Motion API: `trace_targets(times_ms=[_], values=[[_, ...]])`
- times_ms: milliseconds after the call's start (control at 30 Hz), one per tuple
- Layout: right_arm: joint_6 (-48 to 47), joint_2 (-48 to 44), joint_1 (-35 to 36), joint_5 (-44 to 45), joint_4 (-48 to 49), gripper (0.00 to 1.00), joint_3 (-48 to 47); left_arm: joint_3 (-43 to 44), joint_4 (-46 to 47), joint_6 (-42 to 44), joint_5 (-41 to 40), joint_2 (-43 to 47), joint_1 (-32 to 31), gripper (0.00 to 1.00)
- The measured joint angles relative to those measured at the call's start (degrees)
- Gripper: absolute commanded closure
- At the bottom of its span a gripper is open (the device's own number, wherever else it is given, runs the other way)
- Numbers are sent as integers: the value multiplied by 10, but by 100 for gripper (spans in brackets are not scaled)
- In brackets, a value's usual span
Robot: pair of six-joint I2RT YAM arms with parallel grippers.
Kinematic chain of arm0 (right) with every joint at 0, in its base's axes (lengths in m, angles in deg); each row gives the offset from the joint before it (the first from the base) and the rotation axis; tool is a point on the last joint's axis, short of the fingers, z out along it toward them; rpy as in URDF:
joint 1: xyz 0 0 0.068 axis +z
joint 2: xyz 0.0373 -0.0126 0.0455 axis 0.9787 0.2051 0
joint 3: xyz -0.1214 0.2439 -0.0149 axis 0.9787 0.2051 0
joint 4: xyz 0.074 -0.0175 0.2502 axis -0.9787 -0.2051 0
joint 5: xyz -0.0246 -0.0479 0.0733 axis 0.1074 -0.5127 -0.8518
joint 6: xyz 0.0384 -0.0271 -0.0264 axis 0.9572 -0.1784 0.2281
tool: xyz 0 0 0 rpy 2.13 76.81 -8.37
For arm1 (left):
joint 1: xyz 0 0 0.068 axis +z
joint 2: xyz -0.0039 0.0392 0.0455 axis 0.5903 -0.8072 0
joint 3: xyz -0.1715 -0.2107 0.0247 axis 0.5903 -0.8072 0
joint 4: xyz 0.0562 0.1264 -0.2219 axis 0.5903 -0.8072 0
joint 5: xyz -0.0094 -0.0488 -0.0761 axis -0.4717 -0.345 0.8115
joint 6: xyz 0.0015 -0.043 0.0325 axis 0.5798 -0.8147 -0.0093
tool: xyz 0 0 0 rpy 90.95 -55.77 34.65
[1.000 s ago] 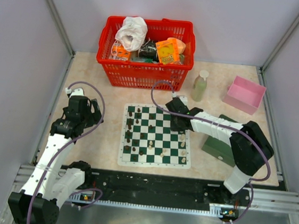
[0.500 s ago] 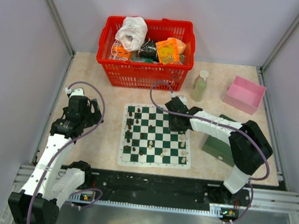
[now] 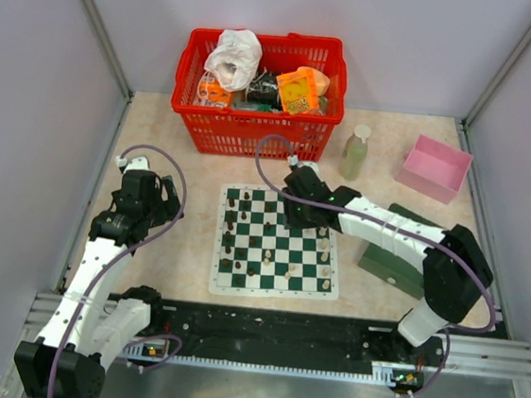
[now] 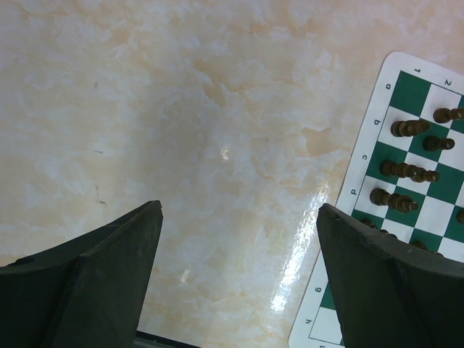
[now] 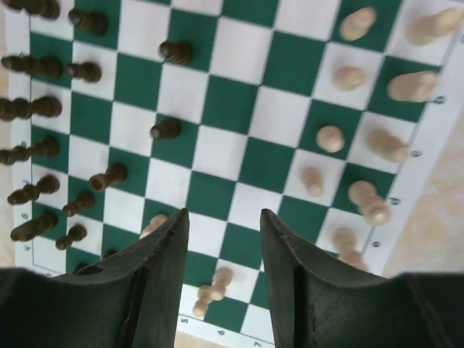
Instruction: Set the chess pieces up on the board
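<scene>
**Inspector:** Most of the chess pieces are standing on the board, which is lying on the table between your two arms. In my judgement, though, you are only getting partway through the setup.

**Operator:** What is failing?

**Inspector:** The dark pieces are lining up in roughly two files along one edge, and that side is passing. But three dark strays are sitting out on the middle squares. The cream pieces are clustering loosely towards the opposite edge and are not forming clean ranks. One cream piece is standing near the border.

**Operator:** And the grippers?

**Inspector:** Your right gripper is hovering over the board with its jaws partly parted and is gripping nothing. Another cream piece is showing just beside one of its fingers. Your left gripper is hanging over bare table beside the board, with its jaws spread wide, and is carrying nothing.

**Operator:** What is remaining?

**Inspector:** I am judging that you are facing the strays and the ordering of the cream side.
</scene>
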Motion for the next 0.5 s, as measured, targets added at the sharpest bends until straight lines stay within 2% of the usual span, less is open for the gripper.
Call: trace_targets(times_ms=[233,500], values=[[19,70,84,-28,4,58,-20,0,0,0,0,0,0,7],[34,103,108,-38,6,59,-24,0,0,0,0,0,0,7]])
